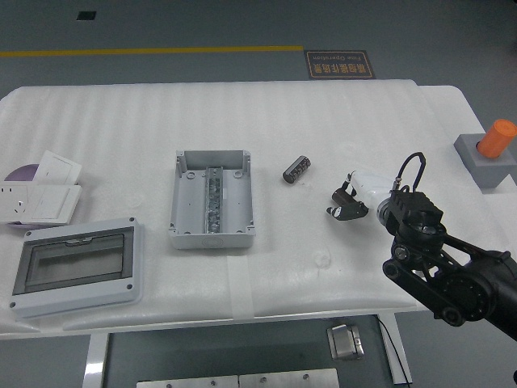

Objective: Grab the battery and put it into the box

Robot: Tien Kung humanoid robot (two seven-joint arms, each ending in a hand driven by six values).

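A small dark cylindrical battery (296,170) lies on the white table (323,121), right of the box. The box (212,198) is an open grey junction box with a metal rail inside, near the table's middle. My right hand (349,202) comes in from the lower right; its fingers are relaxed and hold nothing. It hovers over the table a little right of and nearer than the battery, apart from it. The left arm is out of view.
A grey cover with a dark window (75,265) lies at the near left. White switch and socket plates (40,194) lie at the far left edge. A grey block with an orange button (489,153) stands at the right edge.
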